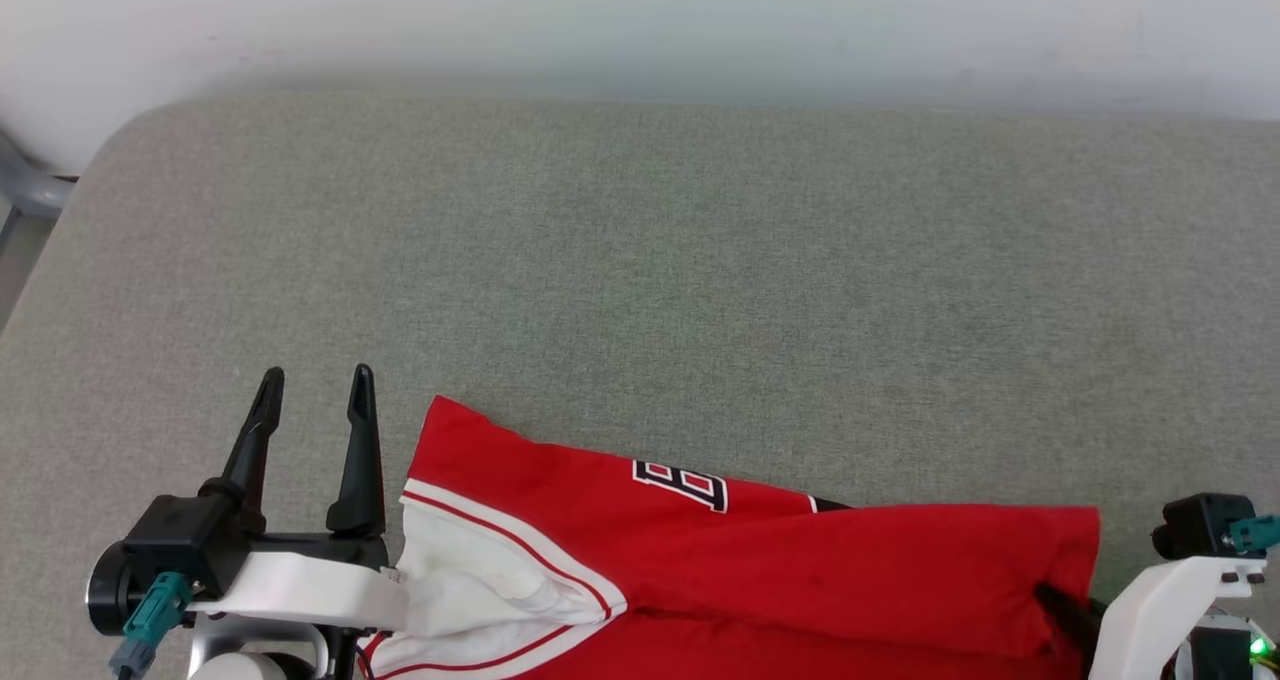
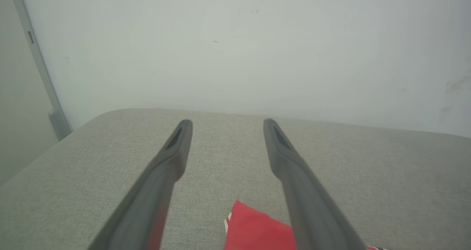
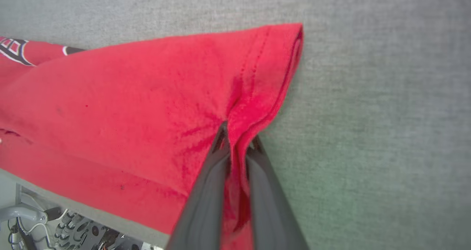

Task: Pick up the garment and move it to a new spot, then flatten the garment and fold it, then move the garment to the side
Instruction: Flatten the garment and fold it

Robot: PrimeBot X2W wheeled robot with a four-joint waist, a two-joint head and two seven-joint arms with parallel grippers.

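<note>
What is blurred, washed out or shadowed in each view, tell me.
Head view: even soft light, garment sharp, wall hazy. Left wrist view: left gripper's fingers blurred, wall washed out. Right wrist view: garment weave crisp, right gripper's fingers soft.

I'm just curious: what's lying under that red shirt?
The red shirt lies on a grey padded surface. Anything else beneath the cloth is hidden. The right gripper pinches a fold near its hem.

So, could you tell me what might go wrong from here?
The right fingers pinch just a thin fold near the garment's hem, so it may slip when lifted. The left fingers stand open beside the white sleeve, holding nothing, so a one-sided pull could drag and bunch it.
</note>
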